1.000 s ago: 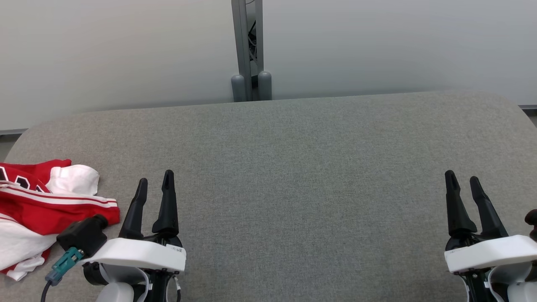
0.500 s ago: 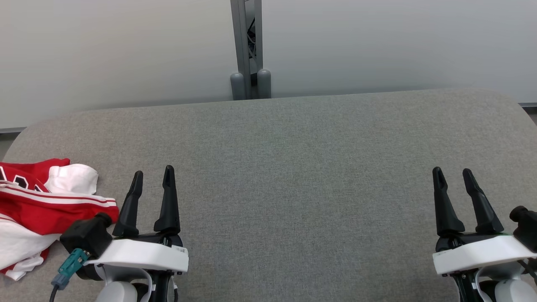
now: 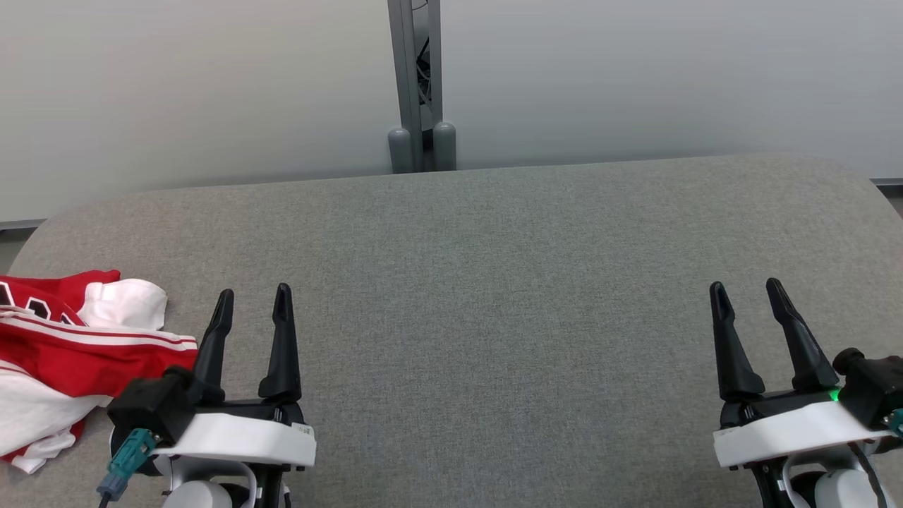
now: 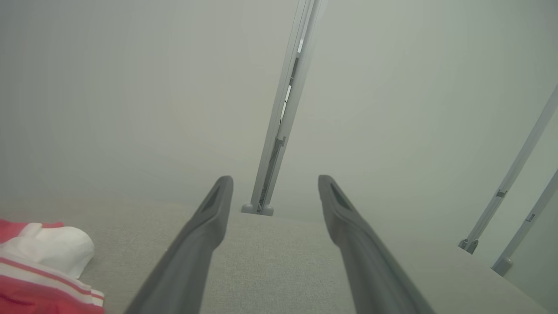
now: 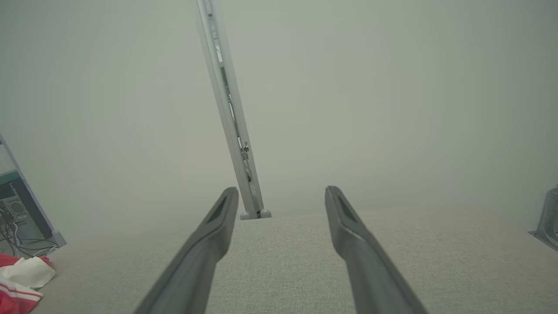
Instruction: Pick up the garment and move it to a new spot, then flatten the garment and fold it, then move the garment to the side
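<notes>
A crumpled red and white garment [image 3: 63, 353] with white stripes lies at the far left of the grey table [image 3: 494, 282], partly cut off by the view's edge. My left gripper [image 3: 254, 300] stands open just right of it, fingers pointing away, nothing between them. Far to the right, my right gripper [image 3: 748, 291] is open and holds nothing. The left wrist view catches the garment [image 4: 43, 261] at lower left, beside the open left gripper [image 4: 274, 183]. At the lower left corner of the right wrist view the garment [image 5: 22, 279] shows small, left of the open right gripper [image 5: 281, 192].
Pale partition panels rise behind the table, joined by a grey post [image 3: 420, 85] at the middle of the far edge. The table's corners are rounded. A computer case with cables [image 5: 17, 218] stands beyond the table's left end.
Both grippers have drifted a little: the left wrist sank lower in view, the right gripper shifted left. The garment lies as before.
</notes>
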